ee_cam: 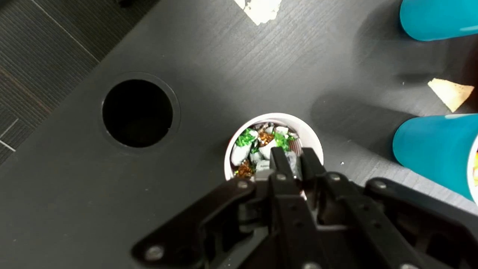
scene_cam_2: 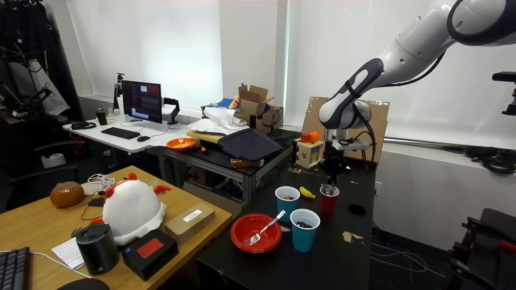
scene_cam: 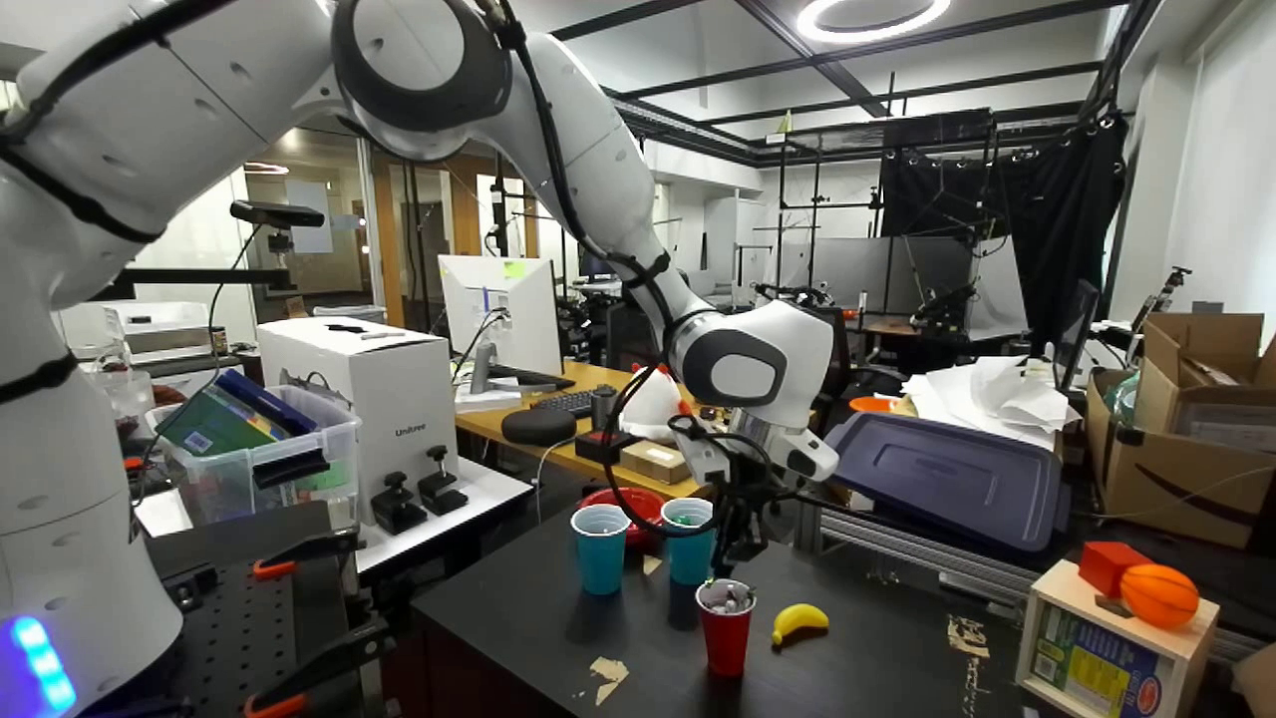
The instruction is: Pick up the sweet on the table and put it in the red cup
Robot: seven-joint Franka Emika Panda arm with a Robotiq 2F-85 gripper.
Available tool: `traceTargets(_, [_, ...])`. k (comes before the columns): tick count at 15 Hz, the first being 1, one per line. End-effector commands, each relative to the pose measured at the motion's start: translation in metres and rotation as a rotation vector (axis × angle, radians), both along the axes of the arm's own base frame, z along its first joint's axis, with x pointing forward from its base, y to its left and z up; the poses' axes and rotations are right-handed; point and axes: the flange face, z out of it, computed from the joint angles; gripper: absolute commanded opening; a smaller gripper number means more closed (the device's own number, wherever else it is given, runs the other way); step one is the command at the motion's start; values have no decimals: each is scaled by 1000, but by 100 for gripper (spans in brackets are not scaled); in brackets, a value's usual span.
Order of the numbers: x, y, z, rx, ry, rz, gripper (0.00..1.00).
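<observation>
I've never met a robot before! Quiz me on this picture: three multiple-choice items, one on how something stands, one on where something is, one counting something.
1. How does the red cup stand?
A) Upside down
B) On its side
C) Upright

2. Where is the gripper?
A) Above the banana
B) At the mouth of the red cup
C) Above the red bowl

3. How many turquoise cups stand on the black table?
A) Two
B) Four
C) Five

Answers:
1. C: its open rim faces up.
2. B: the gripper sits right at that cup's top in both exterior views.
3. A: both exterior views show a pair.
</observation>
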Motion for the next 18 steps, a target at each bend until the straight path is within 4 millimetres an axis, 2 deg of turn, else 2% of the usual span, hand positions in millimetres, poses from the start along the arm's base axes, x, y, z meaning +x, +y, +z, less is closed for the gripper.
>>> traceTargets(1, [13,-2,-2,-58,-19,-5,4])
traceTargets(6, [15,-6,-11,-83,-10,-10,4])
traceTargets(7, [14,-6,-13,-84,-7,-8,26])
traceTargets(8, [14,-7,-14,-87,-1,-2,40])
traceTargets(13, [12,-9,-18,-83,7,5,75])
traceTargets(16, [12,-8,-11,-58,2,5,97])
traceTargets(18, [13,-5,-6,-40,-5,7,100])
